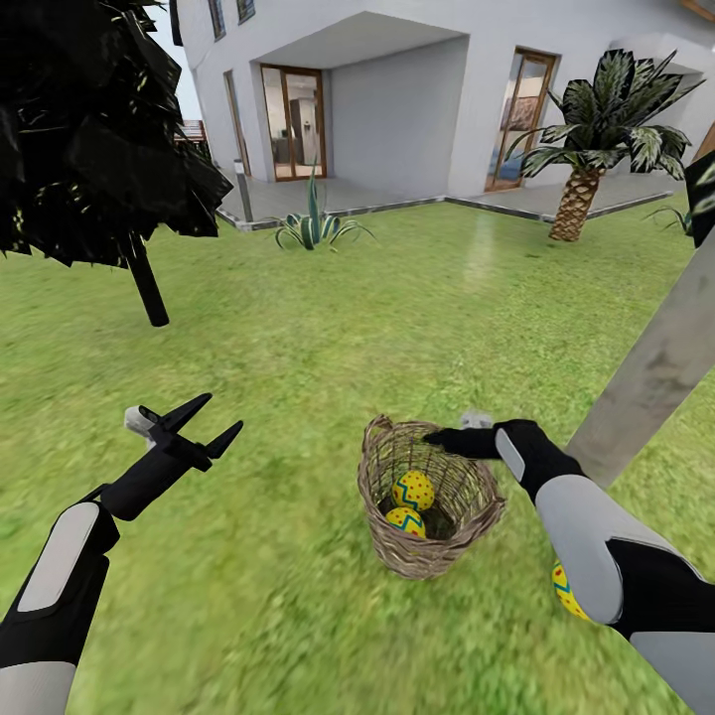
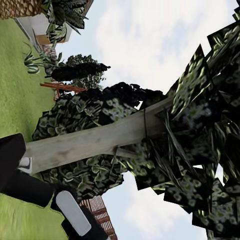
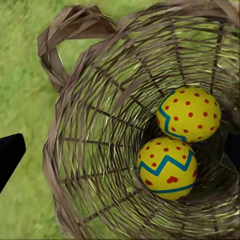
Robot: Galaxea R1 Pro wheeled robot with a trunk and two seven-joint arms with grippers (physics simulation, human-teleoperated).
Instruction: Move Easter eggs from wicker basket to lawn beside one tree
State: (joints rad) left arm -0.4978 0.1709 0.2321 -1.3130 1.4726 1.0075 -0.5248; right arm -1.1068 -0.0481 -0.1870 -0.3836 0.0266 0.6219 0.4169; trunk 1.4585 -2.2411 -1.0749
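Note:
The wicker basket (image 1: 427, 497) stands on the lawn (image 1: 298, 328) and holds two yellow Easter eggs (image 1: 413, 490) (image 1: 405, 521) with blue zigzags and red dots. In the right wrist view both eggs (image 3: 189, 115) (image 3: 167, 167) lie at the bottom of the basket (image 3: 85, 140). My right gripper (image 1: 447, 437) hovers open over the basket's far rim; one black fingertip (image 3: 10, 155) shows beside the basket wall. A third egg (image 1: 566, 591) lies on the grass by the pale trunk of the tree (image 1: 645, 382), half hidden by my right forearm. My left gripper (image 1: 212, 422) hangs open and empty to the basket's left.
A black conifer (image 1: 149, 288) stands at the far left, a palm (image 1: 576, 204) at the far right, and a spiky plant (image 1: 313, 223) before the house terrace (image 1: 397, 199). The left wrist view looks at the pale trunk (image 2: 100, 140) and its leafy crown.

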